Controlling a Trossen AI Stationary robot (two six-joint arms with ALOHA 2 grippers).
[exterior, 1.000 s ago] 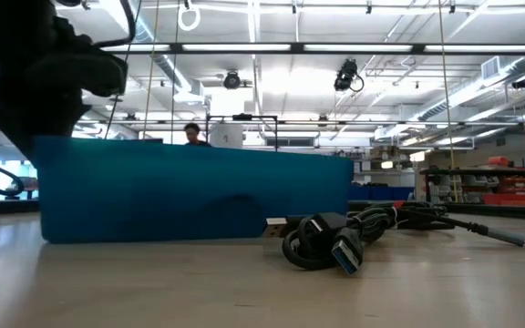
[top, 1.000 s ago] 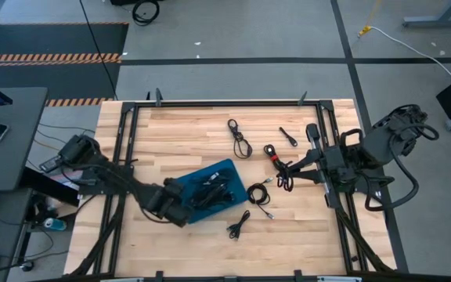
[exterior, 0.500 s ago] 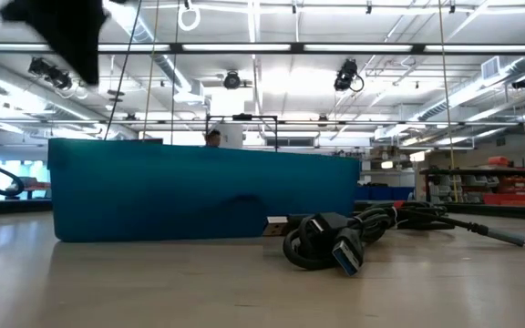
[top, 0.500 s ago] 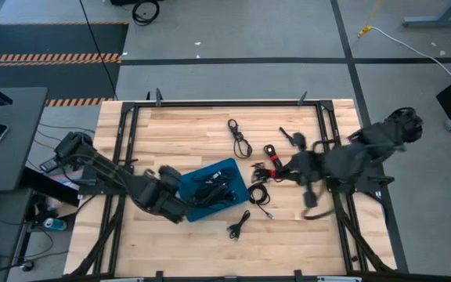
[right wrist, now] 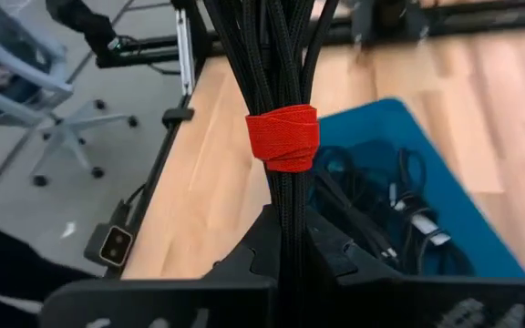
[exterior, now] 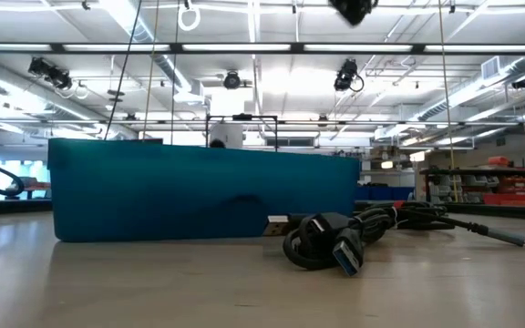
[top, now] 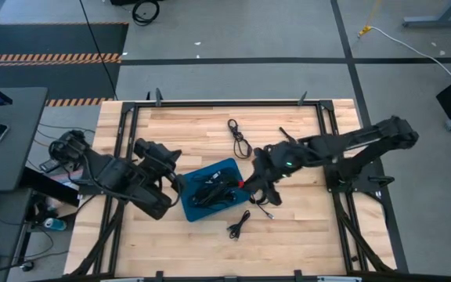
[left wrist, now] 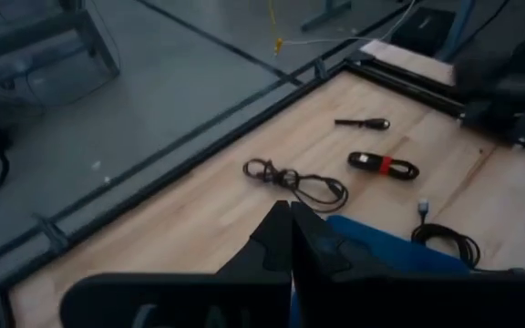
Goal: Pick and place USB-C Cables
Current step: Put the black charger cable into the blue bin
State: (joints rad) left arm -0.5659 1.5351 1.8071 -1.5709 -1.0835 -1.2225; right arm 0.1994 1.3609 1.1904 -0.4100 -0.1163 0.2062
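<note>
The blue tray (top: 224,171) lies mid-table with several black cables in it (right wrist: 386,205). My right gripper (top: 250,185) reaches in from the table's right and hangs over the tray's right end, shut on a black USB-C cable bundle (right wrist: 276,64) bound with a red tie. My left gripper (top: 169,161) is shut and empty, just left of the tray. On the wood lie a loose loop (top: 239,138), a red-tied bundle (left wrist: 383,165), a short cable (left wrist: 363,123), a coil (top: 261,194) and another cable (top: 239,225). My right gripper pinches the cable bundle between its two fingers (right wrist: 258,246), just short of the red tie (right wrist: 283,137). The strands run on along the fingers and past them. The fingers slant down from the table's right. The bundle is lifted clear above the tray's right end.
The low view shows the tray's blue wall (exterior: 199,191) and a coiled cable with a USB plug (exterior: 335,244) on the wood in front of it. A black frame (top: 210,103) rims the table. Bare wood lies along the near edge (top: 304,243).
My right arm has swung from the table's right side to the tray, carrying the red-tied bundle down toward it. My left gripper has left the tray's near left corner, rising toward the far edge. The tray has slid slightly to the right.
</note>
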